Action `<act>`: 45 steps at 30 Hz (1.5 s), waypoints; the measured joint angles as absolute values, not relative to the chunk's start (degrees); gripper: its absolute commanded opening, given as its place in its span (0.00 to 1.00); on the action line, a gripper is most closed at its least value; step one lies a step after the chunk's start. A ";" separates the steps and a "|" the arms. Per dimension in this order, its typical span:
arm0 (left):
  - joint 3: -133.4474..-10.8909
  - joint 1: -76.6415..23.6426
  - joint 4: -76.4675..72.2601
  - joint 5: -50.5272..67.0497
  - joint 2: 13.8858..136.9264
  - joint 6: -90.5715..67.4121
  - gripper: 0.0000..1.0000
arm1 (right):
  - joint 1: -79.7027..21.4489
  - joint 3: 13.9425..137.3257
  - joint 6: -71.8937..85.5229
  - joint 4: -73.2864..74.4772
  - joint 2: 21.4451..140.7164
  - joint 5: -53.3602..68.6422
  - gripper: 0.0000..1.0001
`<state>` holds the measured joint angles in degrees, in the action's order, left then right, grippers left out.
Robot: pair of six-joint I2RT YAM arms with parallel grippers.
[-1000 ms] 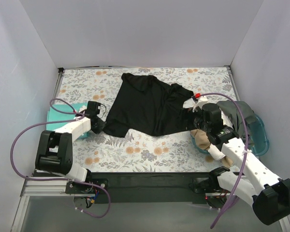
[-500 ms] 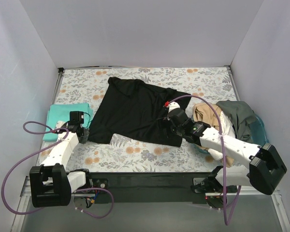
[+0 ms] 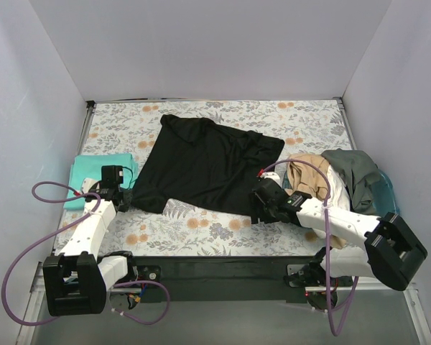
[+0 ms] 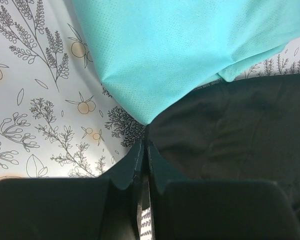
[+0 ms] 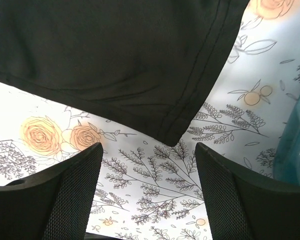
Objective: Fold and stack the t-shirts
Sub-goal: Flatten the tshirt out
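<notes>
Top external: left gripper (image 3: 124,197) pinches the black t-shirt (image 3: 208,162) corner; right gripper (image 3: 257,208) hangs released over its hem.

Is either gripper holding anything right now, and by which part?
Left gripper is shut on the near-left corner of the black t-shirt, beside the teal t-shirt. Right gripper is open, holding nothing.

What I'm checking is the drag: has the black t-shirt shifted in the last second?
Yes. The black t-shirt has shifted left: its lower-left corner now reaches the folded teal t-shirt, which stayed put.
</notes>
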<state>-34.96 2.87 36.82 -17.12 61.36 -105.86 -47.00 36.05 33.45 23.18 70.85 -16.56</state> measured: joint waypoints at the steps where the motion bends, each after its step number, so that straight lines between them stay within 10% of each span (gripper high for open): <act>1: -34.96 2.87 36.77 -17.06 61.36 -105.82 0.00 | -47.00 35.79 33.67 23.16 71.13 -16.36 0.79; 22: -34.35 2.87 35.35 -15.66 61.36 -104.57 0.00 | -46.74 37.08 32.38 18.35 78.15 -19.88 0.30; 26: -34.09 2.87 35.35 -15.44 61.41 -104.33 0.00 | -46.57 37.08 31.77 17.30 78.43 -19.99 0.02; 45: -51.37 2.87 38.44 -6.37 49.52 -99.66 0.00 | -46.54 43.46 22.70 20.18 55.40 -26.79 0.01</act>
<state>-51.37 2.87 38.44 -6.37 49.52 -99.66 -46.54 43.46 22.70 20.18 55.40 -26.79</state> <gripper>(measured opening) 0.021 0.031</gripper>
